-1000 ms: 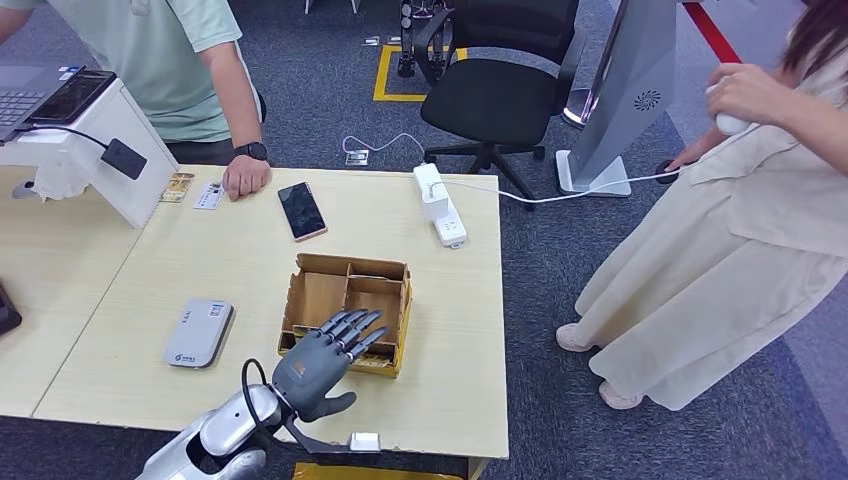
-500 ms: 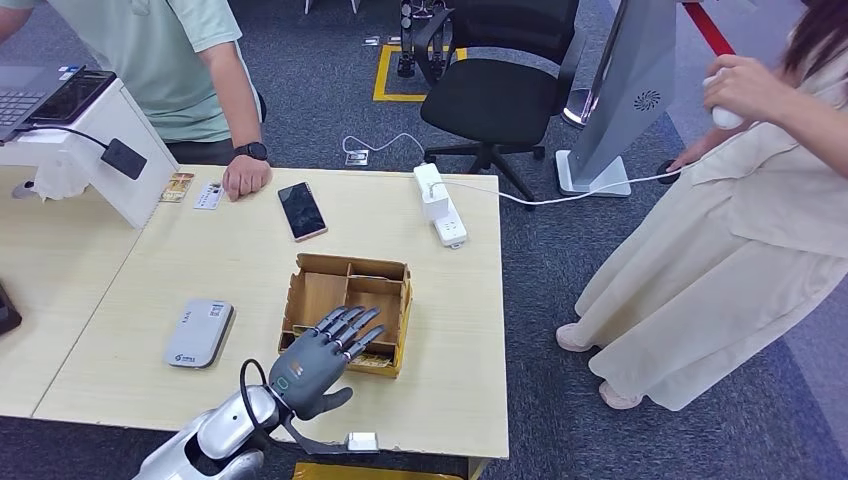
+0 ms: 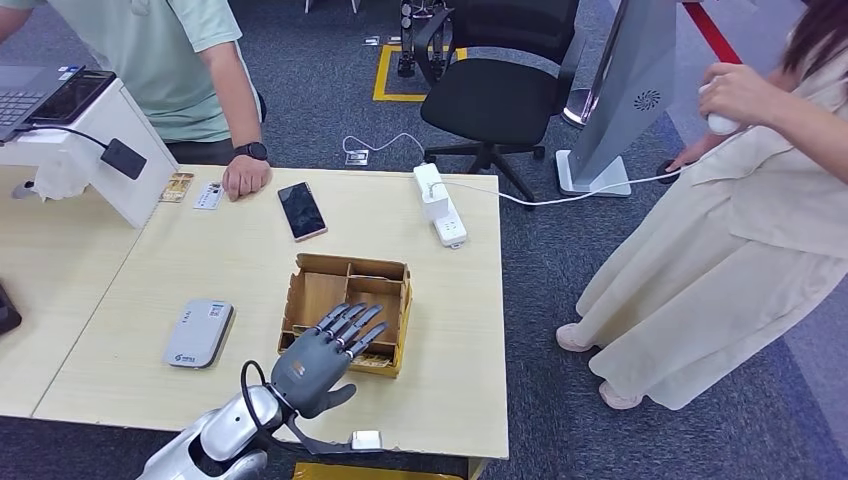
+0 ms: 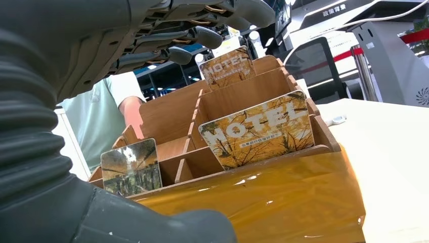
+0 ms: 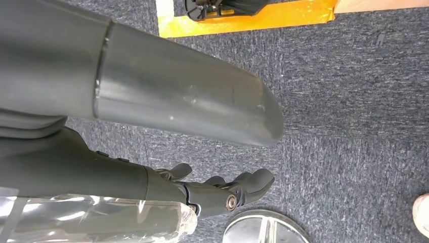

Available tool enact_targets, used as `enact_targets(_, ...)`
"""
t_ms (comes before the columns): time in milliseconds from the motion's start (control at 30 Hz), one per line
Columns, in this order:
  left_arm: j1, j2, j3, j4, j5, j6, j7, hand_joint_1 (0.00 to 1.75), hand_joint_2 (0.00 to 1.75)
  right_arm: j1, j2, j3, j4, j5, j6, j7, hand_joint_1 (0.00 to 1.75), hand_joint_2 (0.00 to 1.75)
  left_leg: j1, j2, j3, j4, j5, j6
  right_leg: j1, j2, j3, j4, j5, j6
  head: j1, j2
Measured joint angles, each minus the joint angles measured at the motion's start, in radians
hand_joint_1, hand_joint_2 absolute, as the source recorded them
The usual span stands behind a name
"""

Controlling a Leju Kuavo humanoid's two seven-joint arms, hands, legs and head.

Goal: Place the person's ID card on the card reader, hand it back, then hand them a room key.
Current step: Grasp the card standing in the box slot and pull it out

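Left hand (image 3: 318, 358), matte grey, fingers spread and empty, hovers over the compartmented wooden box (image 3: 305, 268) of glossy key cards (image 4: 259, 132)

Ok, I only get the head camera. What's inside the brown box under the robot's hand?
Observer: Cards standing upright in its slots. The left wrist view shows a card printed HOTEL over yellow trees.
Operator: Is the hand holding one?
Observer: No. The left hand has its fingers spread above the cards, gripping none.
Operator: Where's the other hand?
Observer: The right hand hangs down over the carpet, holding nothing.
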Motion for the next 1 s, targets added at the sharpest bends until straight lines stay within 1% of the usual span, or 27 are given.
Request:
enact_targets(233,-0.001,-0.006,0.0,0.006,0.022,-0.011,-0.004,0.0,1.75,0.002,0.0,0.002,0.0,-0.01,-0.008,-0.004,0.0,0.0,0.0,0.0,0.0,0.0,0.0,0.0,0.0,0.0,0.0,0.0,0.0,0.0,0.0,0.0)
enact_targets(433,-0.011,-0.007,0.0,0.015,0.063,-0.05,-0.023,0.0,1.75,0.002,0.0,0.004,0.0,-0.01,-0.012,-0.004,0.0,0.0,0.0,0.0,0.0,0.0,0.0,0.0,0.0,0.0,0.0,0.0,0.0,0.0,0.0,0.0)
enact_targets(633,-0.017,-0.007,0.0,0.025,0.072,-0.06,-0.023,0.0,1.75,0.002,0.0,0.01,0.0,-0.009,-0.014,-0.002,0.0,0.0,0.0,0.0,0.0,0.0,0.0,0.0,0.0,0.0,0.0,0.0,0.0,0.0,0.0,0.0)
enact_targets(800,-0.023,-0.008,0.0,0.029,0.087,-0.069,-0.023,0.0,1.75,0.002,-0.009,0.021,0.0,0.008,0.012,0.01,0.0,0.0,0.0,0.0,0.0,0.0,0.0,0.0,0.0,0.0,0.0,0.0,0.0,0.0,0.0,0.0)
enact_targets(1000,-0.03,-0.008,0.0,0.036,0.099,-0.08,-0.023,0.0,1.75,0.003,-0.019,0.029,0.0,0.013,0.014,0.018,0.0,0.0,0.0,0.0,0.0,0.0,0.0,0.0,0.0,0.0,0.0,0.0,0.0,0.0,0.0,0.0)
